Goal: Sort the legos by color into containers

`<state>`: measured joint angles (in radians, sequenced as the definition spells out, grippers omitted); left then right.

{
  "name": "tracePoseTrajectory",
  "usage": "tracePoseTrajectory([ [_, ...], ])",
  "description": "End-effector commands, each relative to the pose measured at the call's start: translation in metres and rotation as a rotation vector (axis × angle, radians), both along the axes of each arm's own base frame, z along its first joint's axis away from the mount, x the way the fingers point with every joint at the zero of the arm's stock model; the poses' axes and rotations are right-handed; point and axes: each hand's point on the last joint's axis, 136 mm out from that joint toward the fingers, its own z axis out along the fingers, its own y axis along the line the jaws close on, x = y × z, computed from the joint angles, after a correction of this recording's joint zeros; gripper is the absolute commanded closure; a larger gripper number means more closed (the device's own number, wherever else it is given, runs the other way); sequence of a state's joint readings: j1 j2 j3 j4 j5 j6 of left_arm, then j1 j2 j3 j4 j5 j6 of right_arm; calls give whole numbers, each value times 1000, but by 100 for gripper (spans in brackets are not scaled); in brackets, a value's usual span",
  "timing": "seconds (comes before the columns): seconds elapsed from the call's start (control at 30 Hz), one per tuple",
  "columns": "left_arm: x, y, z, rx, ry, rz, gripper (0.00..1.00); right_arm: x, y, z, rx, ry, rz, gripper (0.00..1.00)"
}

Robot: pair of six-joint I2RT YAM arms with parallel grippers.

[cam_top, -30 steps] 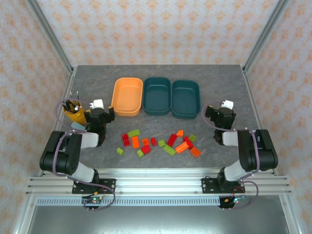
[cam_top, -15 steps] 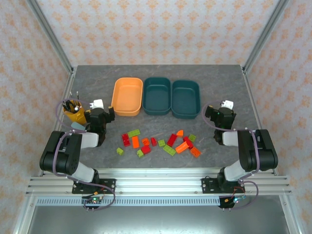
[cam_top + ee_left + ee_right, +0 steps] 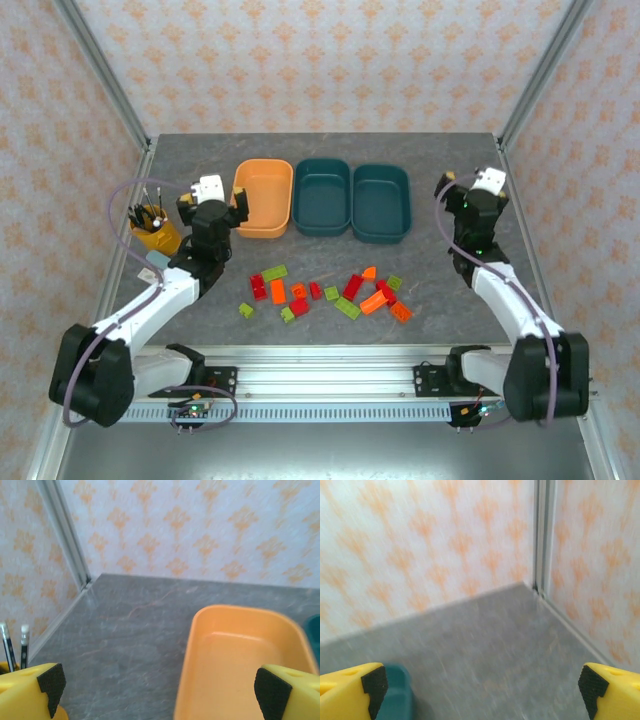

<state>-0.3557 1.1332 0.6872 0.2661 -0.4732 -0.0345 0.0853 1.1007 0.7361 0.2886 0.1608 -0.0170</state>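
Several red, orange and lime green legos (image 3: pixel 325 292) lie scattered on the near middle of the grey table. Behind them, side by side, stand a light orange container (image 3: pixel 262 198) and two dark teal containers (image 3: pixel 322 197) (image 3: pixel 381 203), with nothing inside them. My left gripper (image 3: pixel 212 203) is raised at the orange tray's left edge, open and holding nothing. In the left wrist view the gripper (image 3: pixel 161 690) faces the orange tray (image 3: pixel 240 655). My right gripper (image 3: pixel 470 188) hangs open to the right of the trays. In the right wrist view the gripper (image 3: pixel 482 689) faces the far right corner, with a teal tray's edge (image 3: pixel 395 695) at lower left.
A yellow cup of tools (image 3: pixel 152 228) stands left of my left arm, its pencils (image 3: pixel 12 645) showing in the left wrist view. Metal frame posts (image 3: pixel 105 75) (image 3: pixel 542 535) and patterned walls bound the table on the left, right and back.
Both arms have unfolded from a tucked pose. Each gripper has risen and moved toward the far side of the table. The legos and trays have not moved.
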Motion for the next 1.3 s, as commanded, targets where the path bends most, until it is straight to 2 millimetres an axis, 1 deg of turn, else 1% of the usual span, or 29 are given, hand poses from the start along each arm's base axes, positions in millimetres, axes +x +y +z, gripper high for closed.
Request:
tracePoseTrajectory([
  [0.0, -15, -14, 39, 42, -25, 27, 0, -25, 4, 67, 121, -59, -35, 1],
  [0.03, -17, -23, 54, 19, -59, 5, 0, -34, 0, 72, 265, -17, -86, 1],
  [0.07, -18, -26, 64, -41, -84, 6, 0, -44, -1, 66, 366, 68, -131, 0],
  [0.1, -23, -17, 68, -180, -91, 78, 0, -62, -3, 52, 434, 201, -199, 0],
  [0.13, -34, -7, 59, -298, -16, 151, 0, -69, -2, 44, 467, 267, -221, 0],
  [0.17, -51, 5, 52, -393, 68, 236, 0, -69, 14, 32, 457, 370, -122, 1],
  [0.2, -59, 10, 49, -450, 105, 286, 0, -72, 31, 23, 460, 456, -39, 1],
  [0.23, -55, -2, 42, -479, 166, 211, 0, -82, 35, 14, 459, 533, -50, 1],
  [0.27, -52, -18, 37, -505, 223, 111, 0, -97, 39, 6, 436, 607, -76, 0],
  [0.33, -55, -47, 27, -529, 297, -20, 0, -125, 51, -10, 386, 721, -84, 5],
  [0.37, -60, -63, 20, -538, 342, -87, 0, -142, 57, -20, 378, 789, -87, 9],
  [0.4, -66, -77, 12, -537, 394, -145, 0, -159, 63, -33, 384, 858, -86, 14],
  [0.43, -74, -84, 4, -526, 441, -173, 0, -173, 68, -44, 394, 916, -85, 16],
  [0.5, -95, -103, -15, -509, 540, -244, 0, -202, 86, -73, 413, 1044, -37, 21],
  [0.53, -104, -112, -22, -501, 572, -290, 0, -213, 93, -85, 403, 1097, -14, 23],
  [0.6, -128, -131, -34, -474, 617, -384, 0, -234, 103, -110, 342, 1197, 45, 23],
  [0.67, -149, -143, -44, -441, 652, -459, 1, -250, 107, -132, 281, 1295, 76, 23],
  [0.77, -172, -146, -58, -394, 700, -496, 1, -261, 115, -158, 198, 1391, 145, 23],
  [0.87, -183, -144, -63, -404, 708, -511, 2, -262, 122, -176, 122, 1437, 192, 22],
  [0.97, -185, -144, -62, -426, 691, -522, 2, -261, 134, -195, 73, 1493, 235, 20],
  [1.07, -184, -143, -62, -430, 688, -517, 2, -258, 143, -210, 50, 1532, 257, 19],
  [1.2, -185, -146, -59, -460, 675, -531, 2, -253, 152, -224, 40, 1556, 285, 19],
  [1.27, -186, -148, -57, -476, 664, -540, 2, -249, 152, -228, 25, 1560, 261, 19],
])
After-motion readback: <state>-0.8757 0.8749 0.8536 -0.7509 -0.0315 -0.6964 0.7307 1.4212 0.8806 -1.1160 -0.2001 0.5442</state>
